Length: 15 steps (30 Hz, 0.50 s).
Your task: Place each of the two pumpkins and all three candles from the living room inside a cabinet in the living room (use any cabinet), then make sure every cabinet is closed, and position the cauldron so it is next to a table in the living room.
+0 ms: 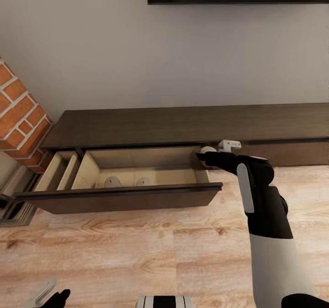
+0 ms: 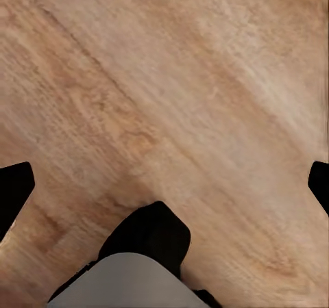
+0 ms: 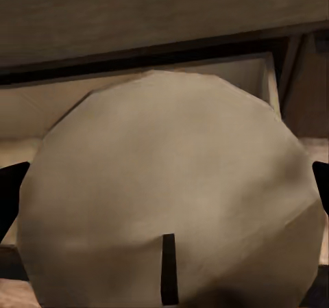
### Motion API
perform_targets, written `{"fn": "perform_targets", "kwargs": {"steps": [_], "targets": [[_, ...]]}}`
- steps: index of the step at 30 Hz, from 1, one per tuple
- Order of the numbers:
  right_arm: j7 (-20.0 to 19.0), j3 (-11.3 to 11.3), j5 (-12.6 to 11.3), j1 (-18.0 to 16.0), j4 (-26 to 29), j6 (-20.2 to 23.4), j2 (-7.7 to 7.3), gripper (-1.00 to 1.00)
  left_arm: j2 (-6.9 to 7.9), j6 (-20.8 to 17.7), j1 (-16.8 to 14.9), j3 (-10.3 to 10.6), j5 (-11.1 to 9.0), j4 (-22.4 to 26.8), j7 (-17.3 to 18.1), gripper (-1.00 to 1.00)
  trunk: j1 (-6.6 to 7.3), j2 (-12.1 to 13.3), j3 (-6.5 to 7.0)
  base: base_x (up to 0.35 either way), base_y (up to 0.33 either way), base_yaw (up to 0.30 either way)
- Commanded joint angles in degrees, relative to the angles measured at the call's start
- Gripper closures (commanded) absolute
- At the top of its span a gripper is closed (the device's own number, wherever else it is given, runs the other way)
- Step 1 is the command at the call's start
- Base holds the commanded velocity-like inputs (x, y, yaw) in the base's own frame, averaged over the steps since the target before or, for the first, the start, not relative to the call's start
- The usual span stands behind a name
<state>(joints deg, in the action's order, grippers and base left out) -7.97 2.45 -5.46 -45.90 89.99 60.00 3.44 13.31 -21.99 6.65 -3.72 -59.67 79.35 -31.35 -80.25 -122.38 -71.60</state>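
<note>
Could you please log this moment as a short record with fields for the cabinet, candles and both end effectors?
cabinet: long low dark-brown unit against the wall
drawer: pulled open, pale interior
candles in drawer: two
right end effector: at the drawer's right end, shut on a third candle
left end effector: open, over bare wood floor

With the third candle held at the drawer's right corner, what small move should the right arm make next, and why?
Probably shift the right gripper slightly toward the drawer's middle, then lower. The candle it holds sits above the right rear corner of the open drawer, near the side wall; two candles already lie on the bottom, with free space beside them.
</note>
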Motion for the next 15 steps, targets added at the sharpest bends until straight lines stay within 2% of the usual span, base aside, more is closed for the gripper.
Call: {"fn": "perform_targets", "kwargs": {"steps": [1, 2, 6, 15], "targets": [[0.0, -0.1, 1.0, 0.3, 0.0, 0.0, 0.27, 1.00, -0.01, 0.3, 0.0, 0.3, 0.6, 0.1, 0.1, -1.00, 0.00, 0.0, 0.10, 0.000, 0.000, 0.000], [0.1, -0.4, 1.0, 0.9, 0.1, 0.0, 0.66, 1.00, -0.02, 0.8, 0.0, 0.8, 1.5, 0.2, 0.3, -1.00, 0.00, 0.0, 0.20, 0.000, 0.000, 0.000], [2.2, -1.3, 0.8, 1.7, 0.1, 0.0, 1.20, 1.00, -0.07, 1.6, -0.1, 1.6, 2.5, 0.4, 0.4, -1.00, 0.00, 0.0, 0.58, 0.000, 0.000, 0.000], [4.5, -3.8, 0.8, 2.4, 0.6, 0.0, 2.01, 1.00, -0.14, 2.1, -0.2, 2.5, 3.0, -0.3, 0.6, -1.00, 0.00, 0.0, 1.43, 0.000, 0.000, 0.000]]}}
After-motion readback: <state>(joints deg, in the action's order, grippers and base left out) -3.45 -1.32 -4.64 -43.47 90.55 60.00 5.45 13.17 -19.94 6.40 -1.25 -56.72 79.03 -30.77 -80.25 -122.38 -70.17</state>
